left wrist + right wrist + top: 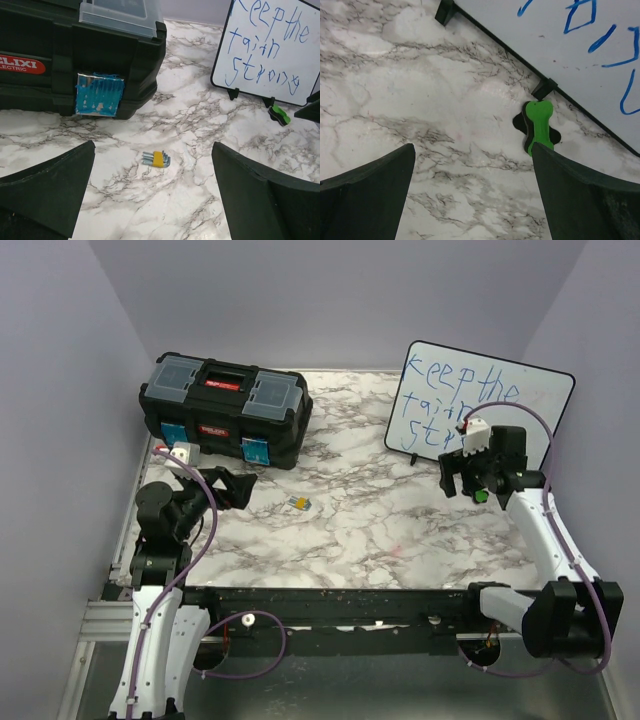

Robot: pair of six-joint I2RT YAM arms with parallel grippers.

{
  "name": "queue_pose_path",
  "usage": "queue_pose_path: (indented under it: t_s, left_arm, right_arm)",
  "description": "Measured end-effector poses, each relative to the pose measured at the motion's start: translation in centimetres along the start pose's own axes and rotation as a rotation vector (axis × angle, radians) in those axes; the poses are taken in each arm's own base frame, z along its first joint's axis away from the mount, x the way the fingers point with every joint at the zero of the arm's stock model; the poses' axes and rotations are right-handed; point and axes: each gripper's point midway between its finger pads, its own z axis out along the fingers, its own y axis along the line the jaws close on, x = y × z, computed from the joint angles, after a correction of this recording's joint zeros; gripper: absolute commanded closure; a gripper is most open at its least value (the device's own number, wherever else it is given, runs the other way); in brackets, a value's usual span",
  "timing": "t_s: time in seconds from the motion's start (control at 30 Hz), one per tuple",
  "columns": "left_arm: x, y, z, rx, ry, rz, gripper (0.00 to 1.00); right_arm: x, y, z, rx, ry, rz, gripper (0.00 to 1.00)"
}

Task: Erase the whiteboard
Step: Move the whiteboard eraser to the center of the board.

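The whiteboard (490, 400) stands tilted on small black feet at the back right, with blue lettering "keep the faith strong". It also shows in the left wrist view (270, 50) and the right wrist view (580, 45). A green-and-black eraser (538, 125) lies on the marble table by the board's foot, and it also shows in the top view (481, 496) and the left wrist view (279, 114). My right gripper (472, 150) is open and empty just in front of the board (455, 480), its right finger next to the eraser. My left gripper (240, 485) is open and empty at the left.
A black toolbox (225, 405) with blue latches stands at the back left, and it fills the upper left of the left wrist view (75, 50). A yellow hex key set (298, 503) lies mid-table, ahead of the left gripper (156, 159). Purple walls enclose the table.
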Motion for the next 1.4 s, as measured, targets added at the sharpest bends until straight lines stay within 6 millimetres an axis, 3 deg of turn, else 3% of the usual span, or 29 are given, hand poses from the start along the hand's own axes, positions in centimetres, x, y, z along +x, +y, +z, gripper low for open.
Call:
queue_pose_path:
  t_s: [0.17,0.43,0.77,1.07,1.17,1.3,1.4]
  left_arm:
    - [0.0,-0.5,-0.1,0.015,-0.002,0.005,0.01]
    - [-0.4,-1.5,-0.7,0.048,-0.025,0.023,0.01]
    - [-0.4,-1.6,-0.8,0.05,-0.025,0.023,0.01]
    - [-0.2,-1.7,-0.6,0.055,-0.015,0.021,0.01]
    - [-0.2,-1.7,-0.6,0.056,-0.015,0.021,0.01]
    - [-0.1,-1.7,-0.6,0.055,-0.012,0.02,0.01]
    - [0.0,-1.6,-0.5,0.055,-0.007,0.017,0.01]
  right_arm:
    - [2.4,-0.5,0.9,0.001,0.101,0.022,0.01]
    - [5.3,-2.1,3.3,0.029,0.244,0.074,0.18]
    - [7.8,-6.8,4.6,0.122,0.324,0.155,0.33]
    - [10.1,-7.2,8.0,0.082,0.399,0.135,0.55]
    - [10.2,-7.1,8.3,0.068,0.397,0.126,0.56]
    - [9.8,-6.3,8.6,0.014,0.374,0.122,0.75]
    - [9.6,-5.7,8.6,-0.016,0.365,0.122,0.81]
